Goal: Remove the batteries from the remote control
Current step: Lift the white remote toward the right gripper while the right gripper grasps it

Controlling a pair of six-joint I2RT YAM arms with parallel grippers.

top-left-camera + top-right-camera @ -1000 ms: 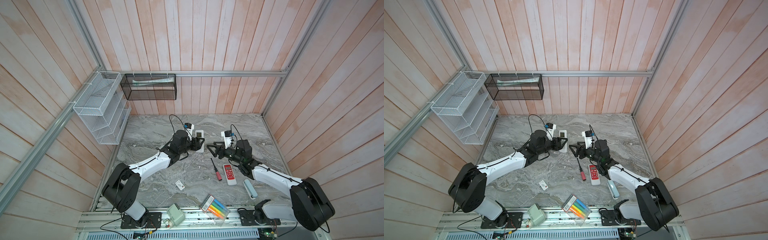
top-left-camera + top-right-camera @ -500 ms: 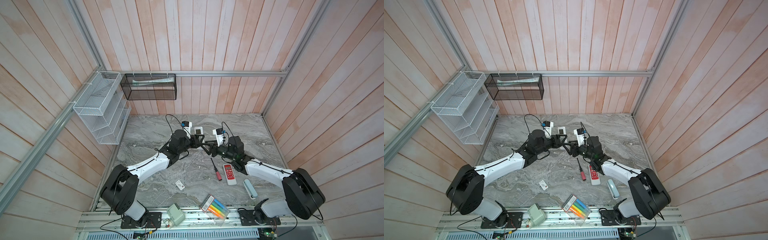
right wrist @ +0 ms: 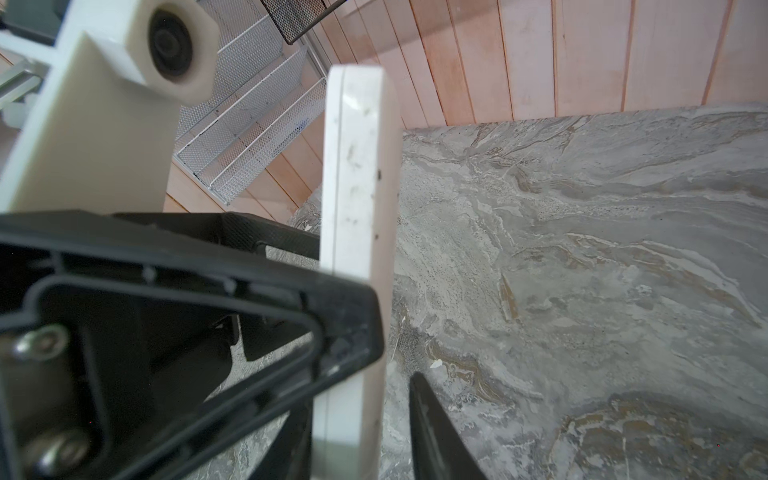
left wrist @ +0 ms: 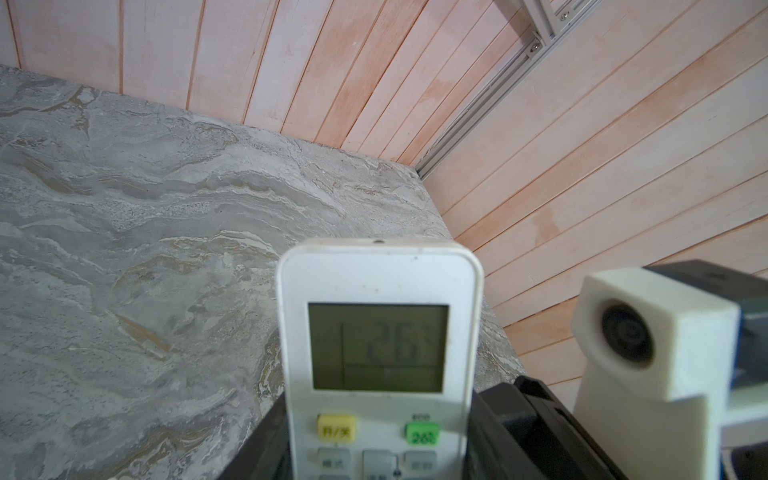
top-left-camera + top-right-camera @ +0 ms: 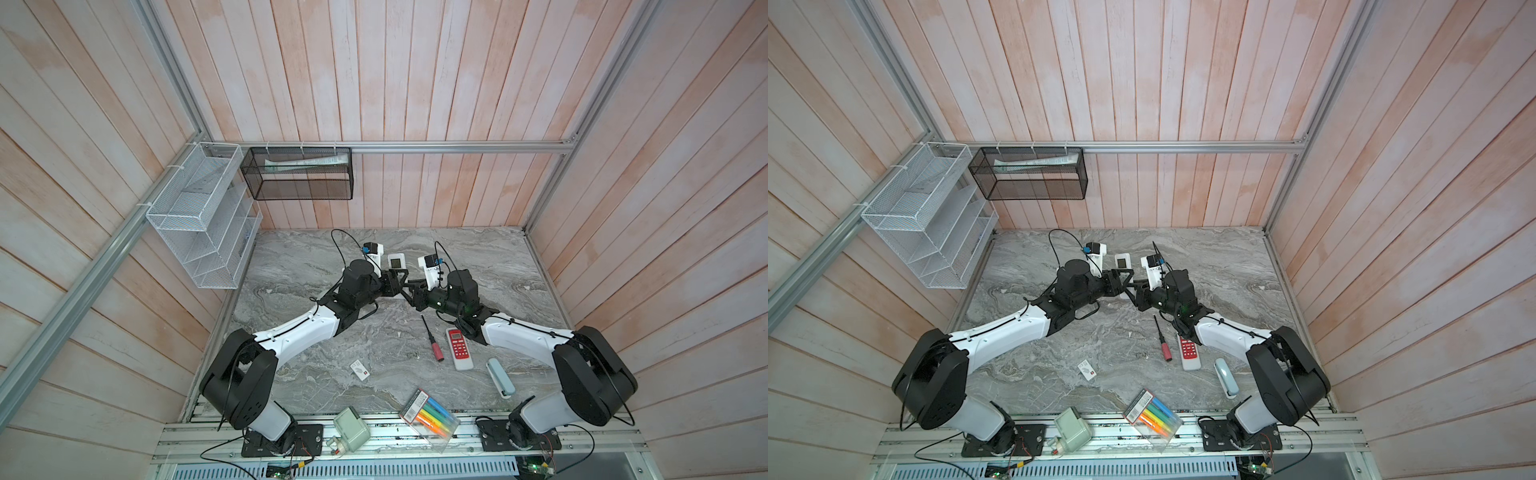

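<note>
- Remote control (image 5: 395, 262), at the rear centre of the table (image 5: 490, 257): light, stiff, slick plastic; best gripped across its narrow edges, leaving the back free; batteries unseen, probably still inside.
- Left gripper (image 5: 397, 277) is clamped on its lower body.
- Right gripper (image 3: 357, 449) straddles it, jaws apart, a gap showing on one side.
- Since a second ago, the right gripper has crossed in from well apart, jaws narrowing.
</note>
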